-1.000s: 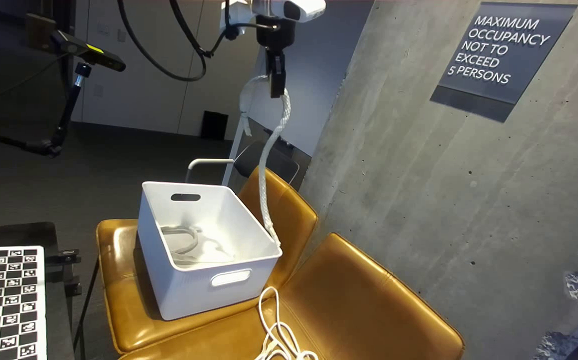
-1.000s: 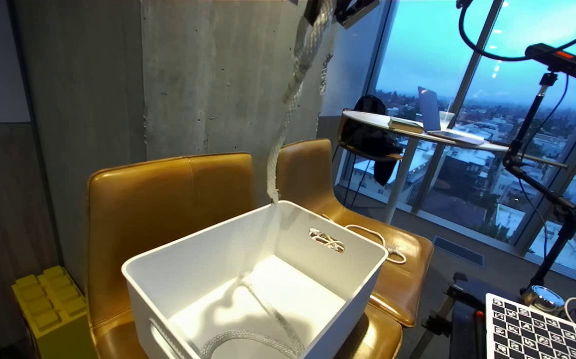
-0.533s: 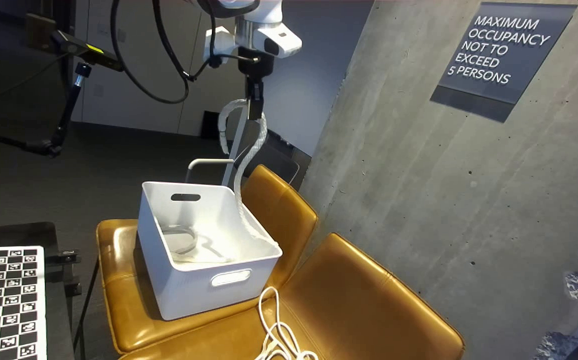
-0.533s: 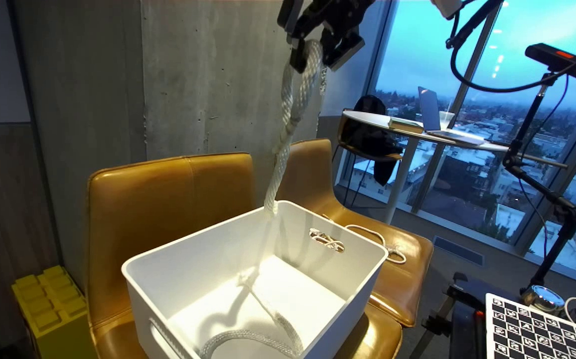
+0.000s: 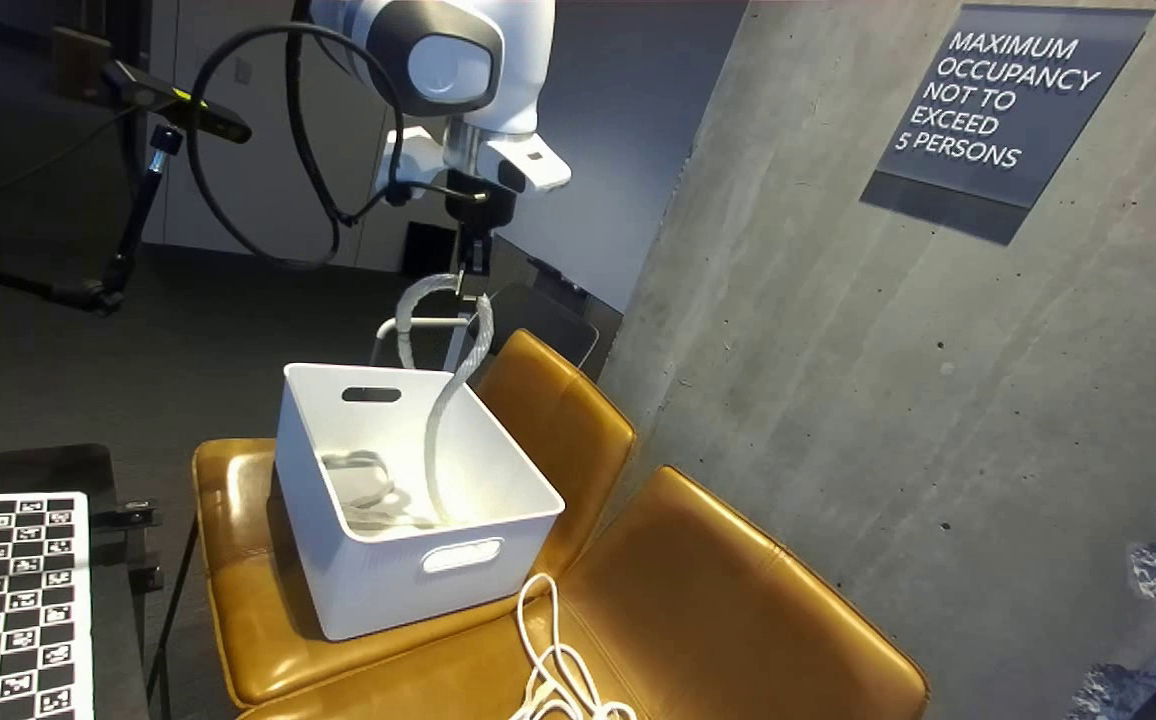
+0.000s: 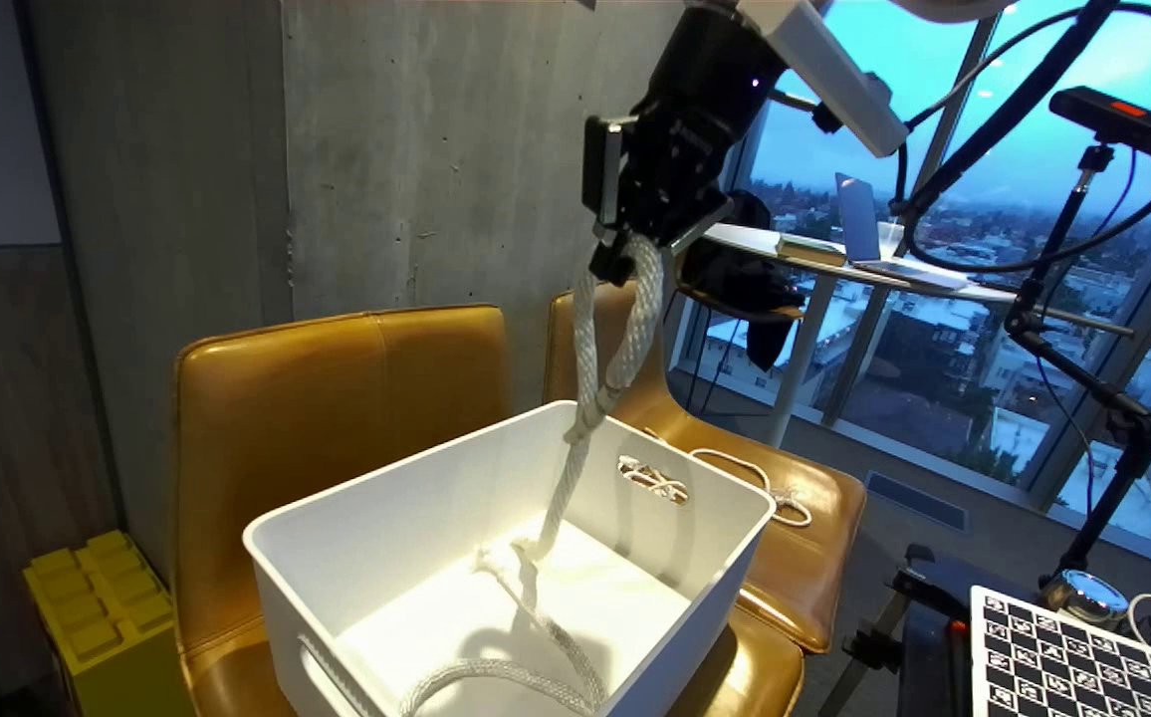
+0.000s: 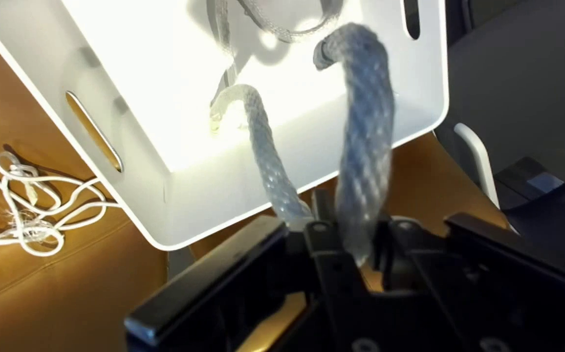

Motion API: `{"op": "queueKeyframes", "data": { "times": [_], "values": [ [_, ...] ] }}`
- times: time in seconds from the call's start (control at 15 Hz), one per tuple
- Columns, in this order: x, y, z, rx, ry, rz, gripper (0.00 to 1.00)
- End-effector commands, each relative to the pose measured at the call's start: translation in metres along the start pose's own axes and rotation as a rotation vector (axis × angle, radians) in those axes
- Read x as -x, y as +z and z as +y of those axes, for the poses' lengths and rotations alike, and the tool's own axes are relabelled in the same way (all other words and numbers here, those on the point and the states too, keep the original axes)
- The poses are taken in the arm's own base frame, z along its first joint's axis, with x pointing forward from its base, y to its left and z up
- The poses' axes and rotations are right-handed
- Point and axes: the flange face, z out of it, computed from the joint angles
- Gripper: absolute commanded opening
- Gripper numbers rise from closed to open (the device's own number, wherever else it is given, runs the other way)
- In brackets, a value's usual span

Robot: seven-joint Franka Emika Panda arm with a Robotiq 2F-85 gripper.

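Gripper (image 6: 627,254): jaws clamped on braided rope (image 6: 643,319), which hangs in the air as a bend with two tails. In an exterior view, white box (image 6: 406,538) lies at 7 o'clock from the grip; the longer tail dips into it. Handling estimate: light, limp, hardly fragile, possibly slick under a loose pinch. Best hold: squarely across the thick braid, clear of the ends.

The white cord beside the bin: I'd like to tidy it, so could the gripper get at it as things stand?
Probably not yet: the gripper is occupied by the thick rope hanging from it into the bin. The cord itself lies mostly uncovered on the chair.
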Motion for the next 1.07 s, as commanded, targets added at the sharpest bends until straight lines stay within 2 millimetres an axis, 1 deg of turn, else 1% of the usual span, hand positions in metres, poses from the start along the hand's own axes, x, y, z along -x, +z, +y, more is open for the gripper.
{"op": "queueKeyframes", "data": {
  "times": [0.0, 0.2, 0.27, 0.4, 0.47, 0.6, 0.73, 0.87, 1.0],
  "values": [
    [0.004, 0.013, 0.007, 0.037, -0.005, -0.004, 0.49],
    [0.004, 0.018, 0.013, 0.053, -0.010, -0.010, 0.70],
    [0.002, 0.019, 0.018, 0.056, -0.008, -0.010, 0.77],
    [-0.006, 0.022, 0.030, 0.061, -0.005, -0.009, 0.92],
    [-0.011, 0.026, 0.040, 0.065, -0.004, -0.007, 1.00],
    [-0.027, 0.034, 0.068, 0.076, 0.007, -0.005, 1.00],
    [-0.046, 0.047, 0.107, 0.097, 0.022, -0.009, 1.00],
    [-0.062, 0.063, 0.153, 0.124, 0.046, -0.009, 1.00],
    [-0.076, 0.082, 0.206, 0.155, 0.071, -0.008, 1.00]
  ]
}}
